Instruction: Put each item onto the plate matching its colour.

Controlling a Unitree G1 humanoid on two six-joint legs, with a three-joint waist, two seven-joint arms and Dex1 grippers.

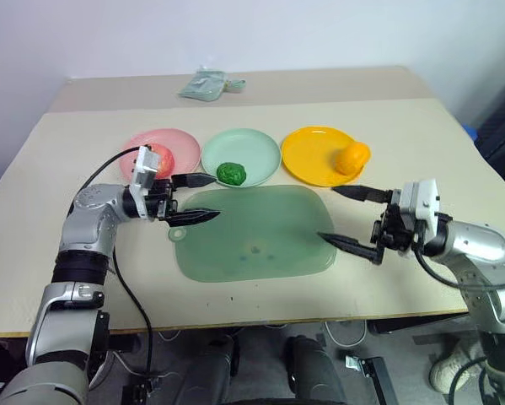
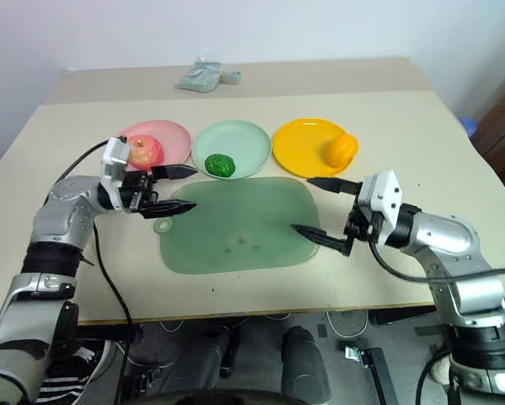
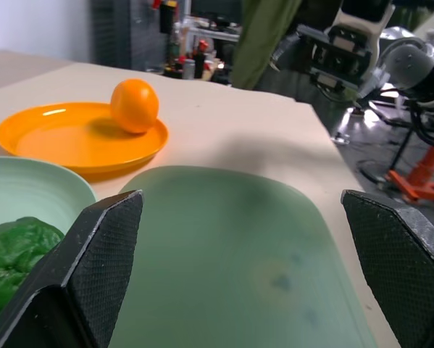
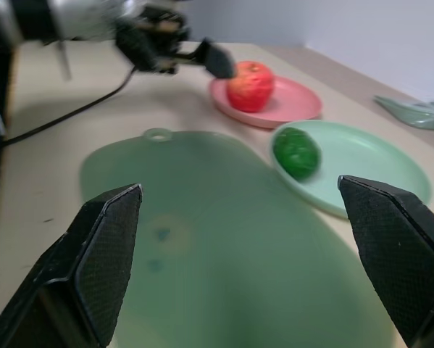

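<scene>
Along the far half of the table (image 1: 421,126) three plates sit in a row, each already carrying the item of its own colour, so the sorting looks finished. Nearest the table's left edge, the pink plate (image 1: 178,142) holds the apple (image 1: 161,158) on its near side. In the middle, the mint green plate (image 1: 256,148) has the bell pepper (image 1: 231,174) resting at its near rim. Towards the right edge, the orange plate (image 1: 307,156) bears the orange (image 1: 351,158) against its right-hand rim.

In front of the plates lies the cutting board (image 1: 260,236), bare, its handle hole at the middle of the left edge; it reads as the spot the toys were taken from.

The left gripper (image 1: 193,198) hangs over the board's left edge, just in front of the pink plate, fingers spread wide, gripping nothing and touching nothing. The right gripper (image 1: 347,218) is level over the board's right edge, below the orange plate, jaws likewise wide apart and empty. Both arms seem simply clear of the work, with no item left to carry.
</scene>
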